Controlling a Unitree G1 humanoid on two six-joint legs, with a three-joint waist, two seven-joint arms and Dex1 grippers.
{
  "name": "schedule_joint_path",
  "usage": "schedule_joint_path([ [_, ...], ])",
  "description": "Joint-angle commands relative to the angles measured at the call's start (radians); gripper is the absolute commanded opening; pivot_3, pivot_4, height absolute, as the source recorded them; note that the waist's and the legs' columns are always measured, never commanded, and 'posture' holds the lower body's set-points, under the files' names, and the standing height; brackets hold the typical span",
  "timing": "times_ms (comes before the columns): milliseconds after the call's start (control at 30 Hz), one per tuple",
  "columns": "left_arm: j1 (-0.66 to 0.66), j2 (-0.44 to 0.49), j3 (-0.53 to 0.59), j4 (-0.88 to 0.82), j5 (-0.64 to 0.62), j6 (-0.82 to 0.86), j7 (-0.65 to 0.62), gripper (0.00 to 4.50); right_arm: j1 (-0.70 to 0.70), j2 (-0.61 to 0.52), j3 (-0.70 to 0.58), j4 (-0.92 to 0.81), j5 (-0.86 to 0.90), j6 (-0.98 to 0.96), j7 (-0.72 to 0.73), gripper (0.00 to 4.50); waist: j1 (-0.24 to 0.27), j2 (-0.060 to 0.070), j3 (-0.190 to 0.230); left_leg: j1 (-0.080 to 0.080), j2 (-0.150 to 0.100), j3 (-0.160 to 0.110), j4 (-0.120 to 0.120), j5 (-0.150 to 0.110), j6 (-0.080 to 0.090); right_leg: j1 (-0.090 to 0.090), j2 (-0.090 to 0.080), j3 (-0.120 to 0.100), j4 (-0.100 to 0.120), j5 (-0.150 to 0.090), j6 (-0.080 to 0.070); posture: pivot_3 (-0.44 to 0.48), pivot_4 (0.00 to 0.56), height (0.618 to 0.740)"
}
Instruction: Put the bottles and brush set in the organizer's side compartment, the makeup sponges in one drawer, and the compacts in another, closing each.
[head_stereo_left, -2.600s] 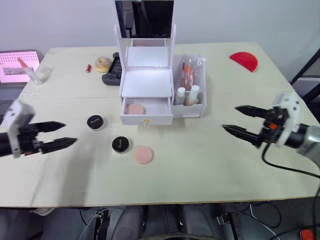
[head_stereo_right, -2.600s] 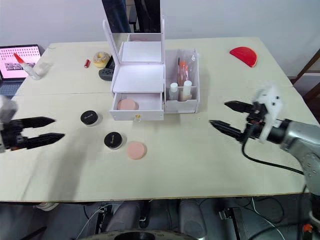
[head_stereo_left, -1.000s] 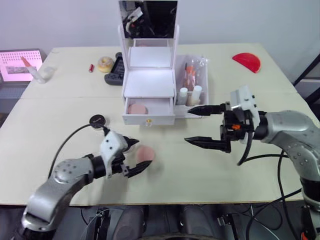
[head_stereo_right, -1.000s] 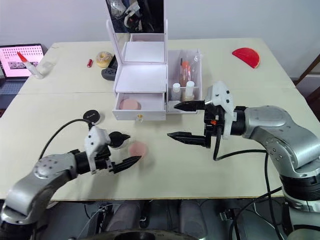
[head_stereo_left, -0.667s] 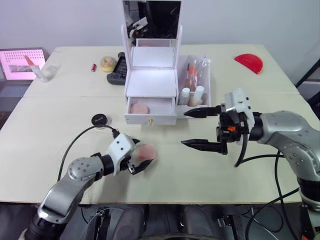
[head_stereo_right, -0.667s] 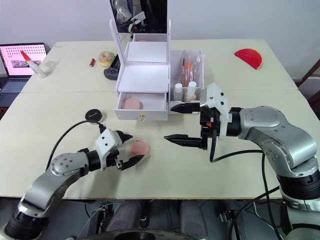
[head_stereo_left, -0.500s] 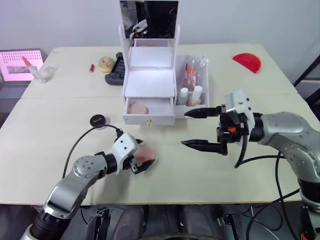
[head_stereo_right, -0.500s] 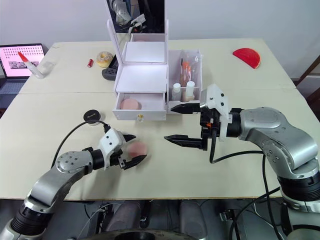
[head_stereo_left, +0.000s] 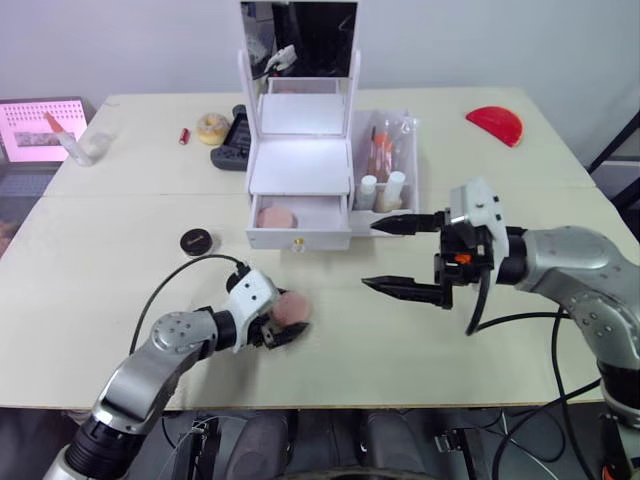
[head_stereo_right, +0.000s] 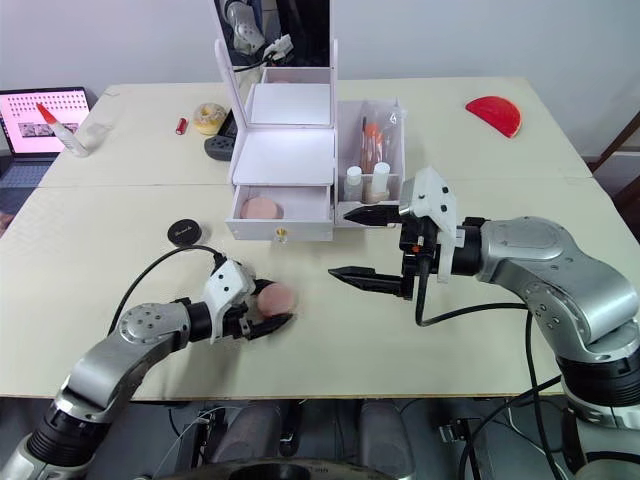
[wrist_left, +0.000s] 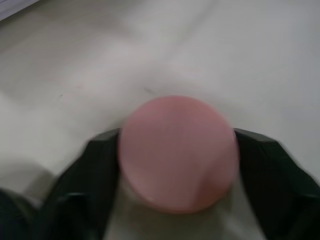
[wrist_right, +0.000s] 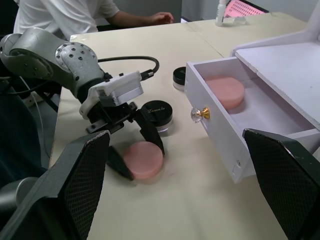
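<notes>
A pink makeup sponge lies flat on the table in front of the white organizer. My left gripper is closing on it, a black finger on each side. A second sponge rests in the open drawer. Two bottles and the brush set stand in the side compartment. One black compact lies left of the drawer, another just behind my left gripper. My right gripper hovers open and empty, right of the drawer.
At the back of the table lie a red half-round object, a yellow tape roll, a black device and a small red item. A pink-screened device sits far left. A person sits beyond the table.
My left gripper has moved right and down to the loose sponge and its fingers are closing in on it. My right gripper came in toward the organizer earlier and now holds still.
</notes>
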Motion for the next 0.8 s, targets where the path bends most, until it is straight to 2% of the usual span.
schedule_joint_path([
  [33,0.009,0.007,0.005,-0.004,-0.007,0.016,-0.007,2.66,-0.009,0.005,-0.027,-0.028,0.015,-0.009,-0.005,4.50,0.000,0.000,0.000,0.000,0.000,0.000,0.000,0.000,0.000,0.000,0.000,0.000,0.000,0.000,0.000,0.000,0.150,0.740],
  [300,0.009,0.068,0.084,-0.094,-0.094,0.020,-0.088,2.66,-0.015,0.011,-0.017,-0.020,0.006,-0.014,-0.009,4.50,-0.001,0.000,0.000,0.000,0.000,0.000,0.000,0.000,0.000,0.000,0.000,0.000,0.000,-0.001,-0.001,0.000,0.150,0.740],
  [467,-0.055,0.196,0.284,-0.191,-0.364,0.136,-0.238,2.66,-0.017,0.021,-0.011,-0.007,-0.006,-0.022,-0.009,4.50,0.001,0.000,0.000,-0.001,0.000,-0.001,0.000,0.000,0.000,0.000,-0.001,-0.001,0.000,-0.001,-0.003,0.000,0.150,0.740],
  [533,-0.112,0.285,0.354,-0.180,-0.478,0.192,-0.327,2.66,-0.015,0.027,-0.006,-0.002,-0.015,-0.029,-0.008,4.50,0.001,0.000,0.000,-0.001,0.000,-0.001,0.000,0.000,0.000,0.000,-0.001,-0.002,-0.001,-0.001,-0.003,0.000,0.150,0.740],
  [633,-0.200,0.354,0.376,-0.124,-0.526,0.209,-0.390,2.66,-0.018,0.038,0.001,0.004,-0.026,-0.035,-0.010,4.50,-0.002,0.000,0.001,-0.001,0.000,-0.001,0.000,0.000,0.000,0.000,0.000,-0.002,-0.002,-0.001,-0.003,0.000,0.150,0.740],
  [800,-0.525,0.322,0.299,0.100,-0.519,0.246,-0.390,2.66,-0.023,0.057,0.007,0.007,-0.040,-0.041,-0.022,4.50,0.000,-0.002,0.002,-0.001,0.000,-0.004,0.002,0.000,0.000,0.003,0.002,-0.005,-0.002,0.000,-0.001,0.000,0.150,0.740],
])
